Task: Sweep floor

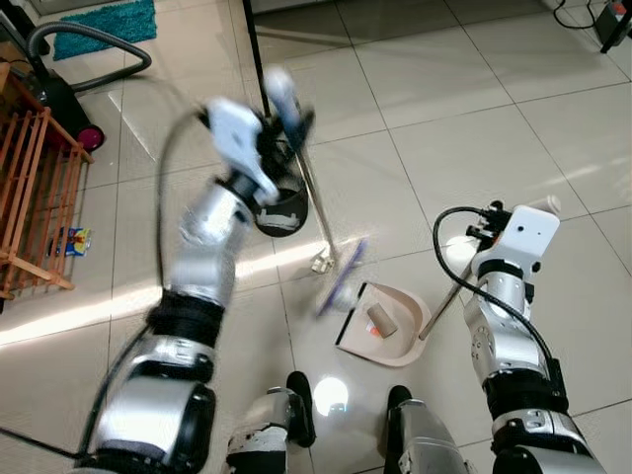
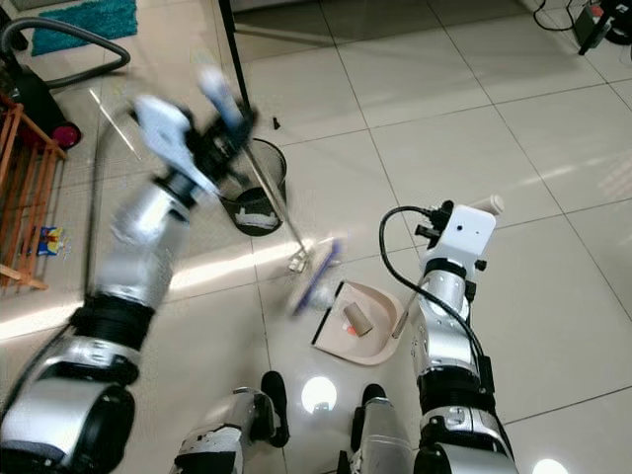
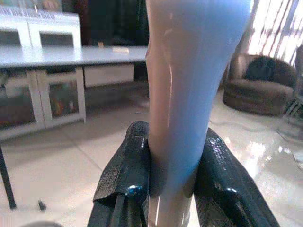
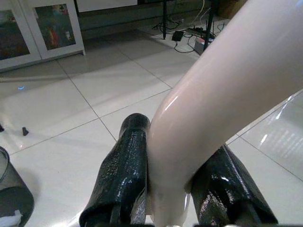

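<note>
The broom [image 2: 314, 275] stands slanted on the pale tiled floor [image 2: 474, 118], its blue-purple bristle head down on the tiles just beside the open mouth of the dustpan [image 2: 367, 341], its thin metal shaft rising up and away to the robot's left. The head is blurred. The left gripper [image 3: 171, 189] is clamped on the broom's pale blue handle grip near its top, one black finger on each side, held high above the floor.

The beige dustpan lies flat on the floor just ahead of the robot's feet. Inside it sits a small pale cylinder [image 2: 356, 317], with a spot of orange-red next to it. The dustpan's long pale handle [image 4: 222, 94] rises up toward the robot's right, and the right gripper [image 4: 173, 189] is closed around it, fingers pressing on both sides.

Beyond the broom head, on the robot's left, stands a black mesh waste bin [image 2: 255, 193], with some white paper-like scraps at its bottom. The broom shaft crosses in front of its rim.

Farther left are a wooden rack [image 1: 35, 188], a vacuum cleaner with its hose [image 1: 74, 39], and a teal rug [image 1: 109, 25].
</note>
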Tool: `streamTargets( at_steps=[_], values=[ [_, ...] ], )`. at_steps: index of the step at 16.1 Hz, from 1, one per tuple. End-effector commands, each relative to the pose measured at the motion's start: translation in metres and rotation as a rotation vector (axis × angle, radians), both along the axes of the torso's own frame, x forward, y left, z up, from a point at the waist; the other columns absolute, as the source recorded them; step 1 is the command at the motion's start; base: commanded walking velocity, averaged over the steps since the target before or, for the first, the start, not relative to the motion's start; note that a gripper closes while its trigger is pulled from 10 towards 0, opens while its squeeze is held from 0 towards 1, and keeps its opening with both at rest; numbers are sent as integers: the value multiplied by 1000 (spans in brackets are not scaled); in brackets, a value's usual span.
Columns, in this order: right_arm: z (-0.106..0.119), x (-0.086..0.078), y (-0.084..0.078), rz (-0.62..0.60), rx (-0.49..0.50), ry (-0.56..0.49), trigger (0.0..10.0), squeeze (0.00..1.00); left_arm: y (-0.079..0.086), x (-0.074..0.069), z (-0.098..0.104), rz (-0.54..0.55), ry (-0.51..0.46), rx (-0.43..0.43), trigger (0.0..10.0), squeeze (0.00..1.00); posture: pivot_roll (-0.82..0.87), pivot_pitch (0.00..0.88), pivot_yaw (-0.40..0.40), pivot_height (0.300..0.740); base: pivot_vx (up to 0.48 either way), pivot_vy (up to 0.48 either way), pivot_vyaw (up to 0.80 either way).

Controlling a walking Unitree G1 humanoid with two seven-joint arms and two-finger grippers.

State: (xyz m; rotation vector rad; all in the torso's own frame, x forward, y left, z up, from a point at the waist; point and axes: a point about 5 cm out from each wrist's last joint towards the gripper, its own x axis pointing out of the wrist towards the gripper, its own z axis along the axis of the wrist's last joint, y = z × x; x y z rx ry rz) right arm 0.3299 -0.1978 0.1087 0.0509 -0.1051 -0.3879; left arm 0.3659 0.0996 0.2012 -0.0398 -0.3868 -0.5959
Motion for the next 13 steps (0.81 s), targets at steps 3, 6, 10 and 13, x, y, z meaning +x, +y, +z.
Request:
streamTargets(
  at_steps=[3,6,10,13],
  values=[
    [-17,-7,14,39,24,80,10000,0,-25,0,-13,-29,11,-6,10000,0,5,321,125,740,0,0,0],
    [-20,-11,18,47,27,88,10000,0,-41,-1,-25,-59,58,9,10000,0,-1,339,125,740,0,0,0],
    [-20,-13,28,75,33,96,10000,0,-56,1,-32,-66,143,-105,10000,0,-19,338,119,740,0,0,0],
    [-20,-13,26,76,32,97,10000,0,-64,3,-15,-164,130,-223,10000,0,-24,300,116,740,0,0,0]
  ],
)
